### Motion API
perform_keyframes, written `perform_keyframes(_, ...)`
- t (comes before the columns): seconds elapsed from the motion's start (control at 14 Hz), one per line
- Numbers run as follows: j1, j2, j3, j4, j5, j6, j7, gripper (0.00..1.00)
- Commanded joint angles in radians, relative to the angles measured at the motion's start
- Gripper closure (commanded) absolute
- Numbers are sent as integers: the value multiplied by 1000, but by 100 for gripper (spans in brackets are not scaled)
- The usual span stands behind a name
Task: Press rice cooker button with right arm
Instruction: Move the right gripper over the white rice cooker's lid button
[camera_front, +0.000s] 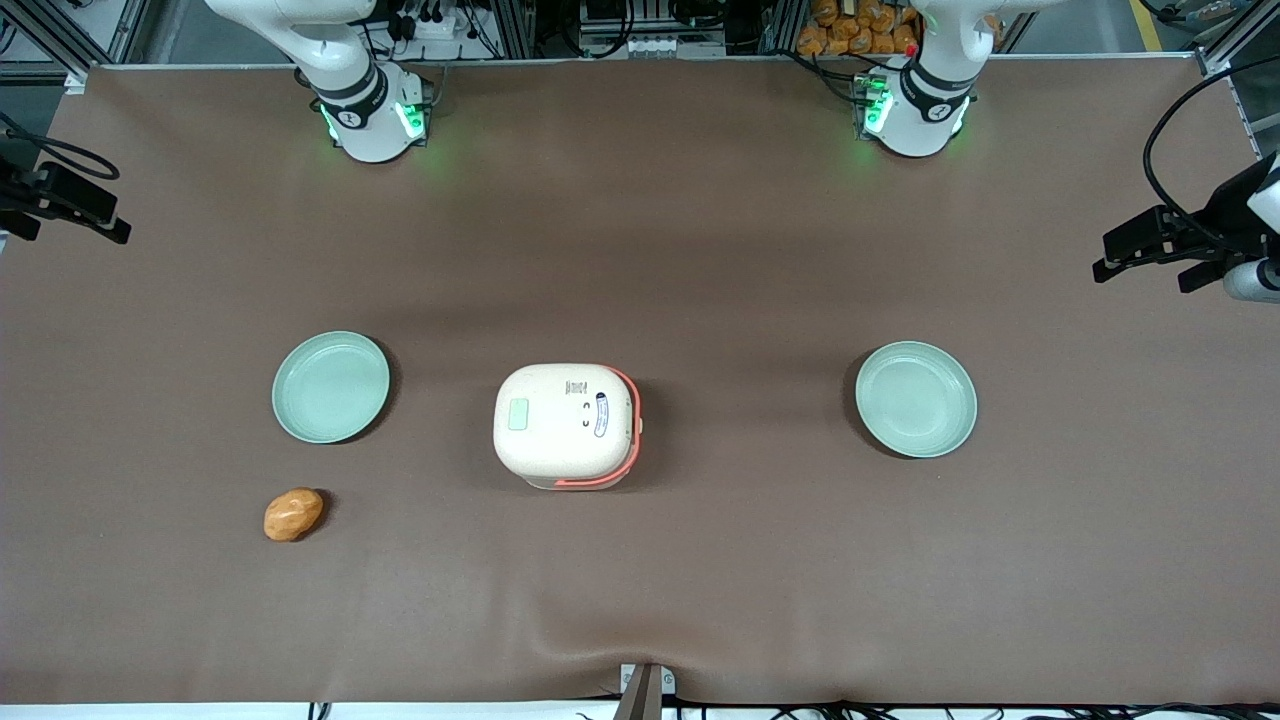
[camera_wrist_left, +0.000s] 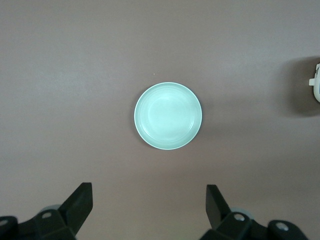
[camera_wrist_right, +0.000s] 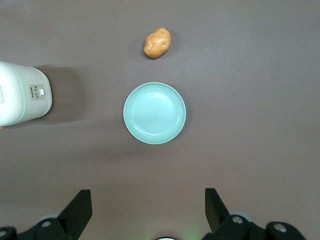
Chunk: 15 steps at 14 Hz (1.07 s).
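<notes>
The rice cooker (camera_front: 565, 425) stands in the middle of the table with its lid down; it is cream-white with salmon-orange trim. A small mint-green panel (camera_front: 518, 413) sits on its lid. The cooker also shows in the right wrist view (camera_wrist_right: 20, 95), with a small label panel (camera_wrist_right: 39, 92) on its side. My right gripper (camera_wrist_right: 148, 200) is open and empty. It hangs high above a round mint-green plate (camera_wrist_right: 154, 113), well apart from the cooker. The right arm's base (camera_front: 370, 120) glows green at the table's back edge; the gripper itself is at the left edge of the front view.
That plate (camera_front: 330, 387) lies beside the cooker toward the working arm's end. A potato (camera_front: 293, 514) (camera_wrist_right: 157, 43) lies nearer the front camera than it. A second mint-green plate (camera_front: 915, 398) (camera_wrist_left: 168, 116) lies toward the parked arm's end. A brown mat (camera_front: 700, 250) covers the table.
</notes>
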Motion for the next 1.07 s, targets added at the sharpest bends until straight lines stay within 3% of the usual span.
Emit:
perform_keyframes(0.0, -19, -9, 14, 4, 11, -22, 15, 0)
perform_keyframes(0.36, 18, 13, 18, 4, 23, -20, 17, 0)
perform_keyframes(0.64, 124, 136, 17, 4, 83, 3, 46, 0)
perform_keyframes(1.0, 239, 262, 17, 4, 158, 145, 103, 0)
